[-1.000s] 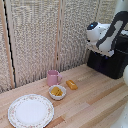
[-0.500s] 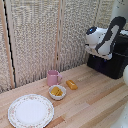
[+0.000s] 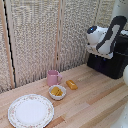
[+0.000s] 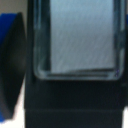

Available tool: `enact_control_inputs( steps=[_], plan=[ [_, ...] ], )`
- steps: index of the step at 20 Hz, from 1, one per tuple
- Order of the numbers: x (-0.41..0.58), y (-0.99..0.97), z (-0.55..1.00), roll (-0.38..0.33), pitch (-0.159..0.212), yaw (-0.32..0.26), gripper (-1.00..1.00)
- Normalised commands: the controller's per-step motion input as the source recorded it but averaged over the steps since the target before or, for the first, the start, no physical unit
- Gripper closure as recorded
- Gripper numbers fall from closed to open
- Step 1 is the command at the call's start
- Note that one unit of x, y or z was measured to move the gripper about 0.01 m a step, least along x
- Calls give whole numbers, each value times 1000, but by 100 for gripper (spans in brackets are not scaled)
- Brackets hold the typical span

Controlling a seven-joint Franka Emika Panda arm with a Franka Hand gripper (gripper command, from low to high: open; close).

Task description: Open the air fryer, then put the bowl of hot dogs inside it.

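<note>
The black air fryer stands at the exterior view's right on the wooden table, drawer shut. My white gripper hangs close against its upper front. In the wrist view the fryer's black body and a grey framed panel fill the picture, with one blue-tipped finger far to the side; the jaws look spread. The handle cannot be made out. The small white bowl with orange-yellow hot dogs sits mid-table, far from the gripper.
A pink mug stands just behind the bowl. A loose orange block lies beside the bowl toward the fryer. A large patterned plate lies at the front left. Slatted blinds back the table.
The gripper has moved slightly down and closer to the air fryer's front. The bowl, mug, block and plate have not moved.
</note>
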Motion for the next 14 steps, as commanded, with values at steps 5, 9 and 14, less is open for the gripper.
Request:
enact_control_inputs(
  steps=[5, 9, 14],
  plan=[
    [-123, -116, 238, 111, 46, 0, 100],
    [-44, -21, 178, 211, 79, -5, 100],
    [0, 298, 142, 325, 60, -116, 100]
  ],
)
